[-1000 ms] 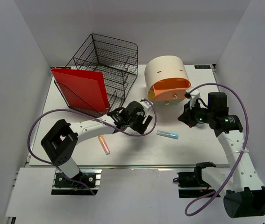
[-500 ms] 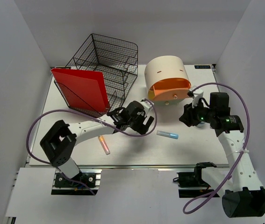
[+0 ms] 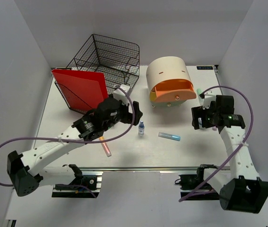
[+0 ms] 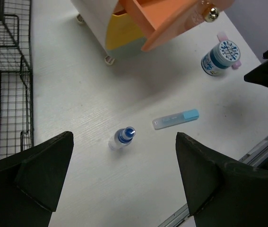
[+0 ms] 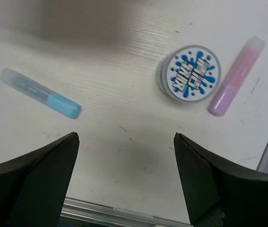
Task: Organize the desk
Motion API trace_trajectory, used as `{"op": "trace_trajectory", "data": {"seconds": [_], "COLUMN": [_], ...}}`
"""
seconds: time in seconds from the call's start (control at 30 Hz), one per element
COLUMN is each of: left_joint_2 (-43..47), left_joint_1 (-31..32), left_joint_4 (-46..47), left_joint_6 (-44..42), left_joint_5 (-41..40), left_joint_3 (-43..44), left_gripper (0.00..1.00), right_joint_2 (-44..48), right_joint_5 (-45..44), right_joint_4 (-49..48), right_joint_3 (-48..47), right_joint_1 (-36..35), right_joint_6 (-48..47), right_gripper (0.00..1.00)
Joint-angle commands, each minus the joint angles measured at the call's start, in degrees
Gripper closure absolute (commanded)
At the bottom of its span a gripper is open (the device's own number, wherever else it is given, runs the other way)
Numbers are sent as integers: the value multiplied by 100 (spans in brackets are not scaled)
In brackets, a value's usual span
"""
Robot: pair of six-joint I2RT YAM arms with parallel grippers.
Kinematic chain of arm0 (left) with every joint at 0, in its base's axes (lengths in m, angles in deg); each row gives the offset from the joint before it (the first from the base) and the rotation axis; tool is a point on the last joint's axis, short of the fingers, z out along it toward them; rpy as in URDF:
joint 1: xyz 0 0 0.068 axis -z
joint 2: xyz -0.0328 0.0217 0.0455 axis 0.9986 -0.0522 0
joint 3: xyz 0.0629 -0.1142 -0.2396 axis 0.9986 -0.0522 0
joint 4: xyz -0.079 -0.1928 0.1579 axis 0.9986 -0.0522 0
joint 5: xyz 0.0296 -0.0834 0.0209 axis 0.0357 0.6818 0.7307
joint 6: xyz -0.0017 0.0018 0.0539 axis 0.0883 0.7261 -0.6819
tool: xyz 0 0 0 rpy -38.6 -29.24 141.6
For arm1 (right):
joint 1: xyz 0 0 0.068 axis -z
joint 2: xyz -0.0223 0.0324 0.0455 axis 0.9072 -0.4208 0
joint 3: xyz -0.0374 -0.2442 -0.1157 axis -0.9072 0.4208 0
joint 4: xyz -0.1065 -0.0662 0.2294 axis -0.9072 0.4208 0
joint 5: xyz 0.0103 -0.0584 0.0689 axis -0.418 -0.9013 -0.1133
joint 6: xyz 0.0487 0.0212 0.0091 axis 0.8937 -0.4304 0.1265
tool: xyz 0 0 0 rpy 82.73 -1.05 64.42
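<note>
The desk [image 3: 195, 151] is a white tabletop with a metal rail [image 5: 124, 213] along its near edge. A small clear bottle with a blue cap [image 3: 141, 128] stands upright mid-desk. My left gripper [image 3: 130, 112] hangs open above it, and the bottle [image 4: 123, 137] shows between the fingers, untouched. A blue highlighter [image 3: 169, 136] lies to its right. My right gripper [image 5: 125, 135] is open over bare desk, holding nothing. Just beyond it sit a round blue-splash tin [image 5: 190, 74] and a pink highlighter [image 5: 235, 78].
A black mesh tray [image 3: 108, 61] with a red folder [image 3: 82, 92] leaning on it stands at the back left. The round beige drawer unit [image 3: 169, 78] has its orange drawer [image 4: 171, 19] pulled out. An orange highlighter [image 3: 105, 146] lies near the front.
My left arm has drawn back to the left and risen, and the small bottle now shows standing on the desk. My right gripper has gone from shut to open and shifted slightly right.
</note>
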Motion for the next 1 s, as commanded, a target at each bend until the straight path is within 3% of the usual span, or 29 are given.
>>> {"op": "trace_trajectory", "data": {"seconds": [0.0, 0.37, 0.63, 0.9, 0.97], "left_joint_2": [340, 1965, 2512, 2679, 2723], "left_joint_1": [-24, -24, -24, -24, -24], "left_joint_4": [-397, -819, -951, -1021, -1039], "left_joint_6": [418, 787, 1103, 1288, 1332], "left_joint_5": [-482, -605, -632, -605, -605], "left_joint_3": [-267, -1164, -1577, -1674, -1683], "left_gripper": [2, 2, 2, 2, 2], "right_joint_2": [-318, -1663, -2120, -2569, -2595], "right_joint_5": [-588, -852, -810, -589, -554], "right_joint_4": [-242, -875, -1367, -1525, -1613], "right_joint_3": [-44, -387, -369, -527, -484], "right_joint_1": [162, 567, 716, 760, 760], "right_joint_6": [-21, -232, -346, -329, -329], "right_gripper": [13, 11, 11, 19, 28]}}
